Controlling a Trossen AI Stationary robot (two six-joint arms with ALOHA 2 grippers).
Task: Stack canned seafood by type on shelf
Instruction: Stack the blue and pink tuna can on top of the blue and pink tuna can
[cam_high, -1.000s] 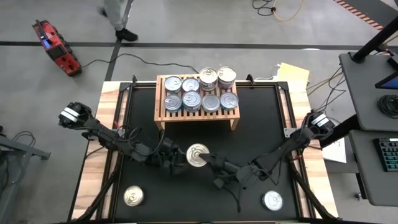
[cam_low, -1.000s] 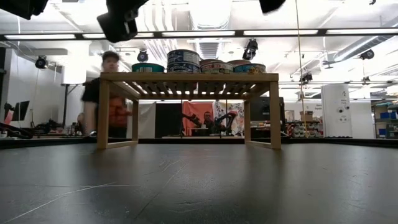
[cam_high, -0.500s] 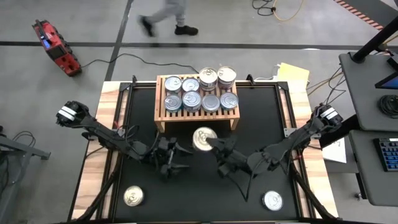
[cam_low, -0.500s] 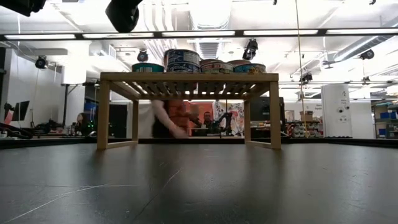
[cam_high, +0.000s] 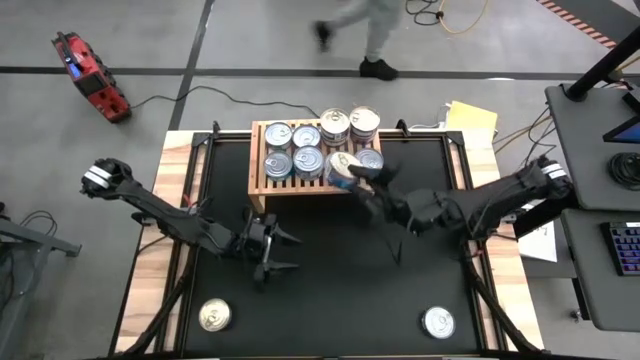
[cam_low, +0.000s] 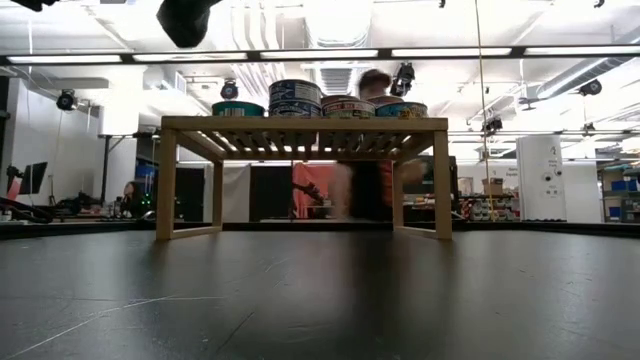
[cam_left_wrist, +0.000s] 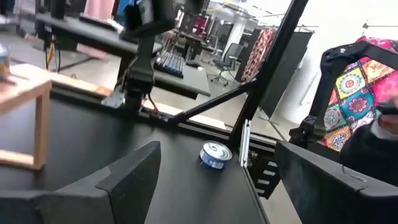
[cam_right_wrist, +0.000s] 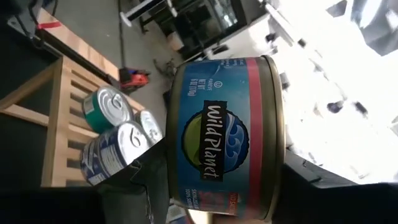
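The light-wood shelf stands at the table's far middle with several silver-lidded cans in two rows on its slats; it shows too in the low view as the shelf. My right gripper hovers over the shelf's near right part, shut on a blue-and-red labelled can. My left gripper stands open with nothing between its fingers over the middle of the table, and its own view shows the same open gripper. My right gripper pinches the can between its two fingers, one on each flat end near the rim, so the label faces the wrist camera. The fingers come level from the table's right side. The can is lifted clear above the shelf, tilted.
Two loose cans lie on the black mat near the front edge, one at the left and one at the right, the latter also seen as a blue-labelled can. A person walks past behind the table.
My right gripper has carried the can from the middle of the table up and toward the far edge, to above the shelf's near right part, rolling as it went. My left gripper has drawn back a little toward the left, rising and rolling, still open. The person has walked rightward.
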